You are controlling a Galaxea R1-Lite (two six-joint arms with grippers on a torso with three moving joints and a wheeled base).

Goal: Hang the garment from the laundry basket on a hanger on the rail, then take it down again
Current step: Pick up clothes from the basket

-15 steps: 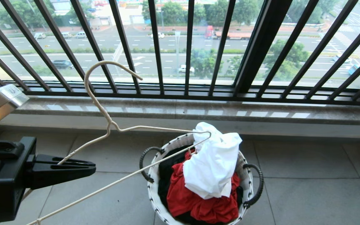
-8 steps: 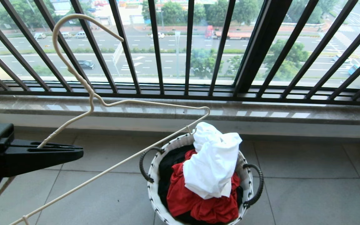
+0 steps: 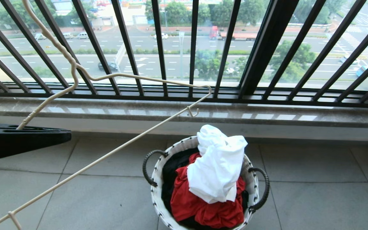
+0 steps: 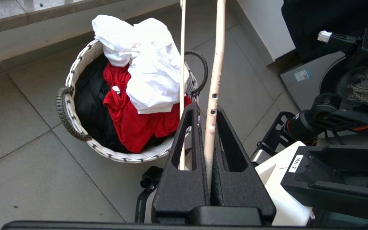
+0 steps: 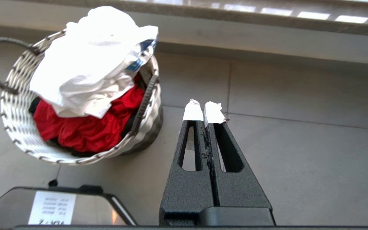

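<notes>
The cream wire hanger (image 3: 113,76) is clamped by one sloping arm between the closed jaws of the left gripper (image 4: 208,113), held up at the left. The right gripper (image 5: 204,111) is seen empty, jaws pressed together, above the floor tiles (image 3: 315,191). Farther off, the white T-shirt (image 3: 216,166) is heaped atop a red garment (image 3: 203,207) in the white woven laundry basket (image 3: 158,191), well apart from both jaws.

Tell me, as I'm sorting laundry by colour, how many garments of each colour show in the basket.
White garment: 1
Red garment: 1
Black garment: 1
Total in the laundry basket: 3
</notes>
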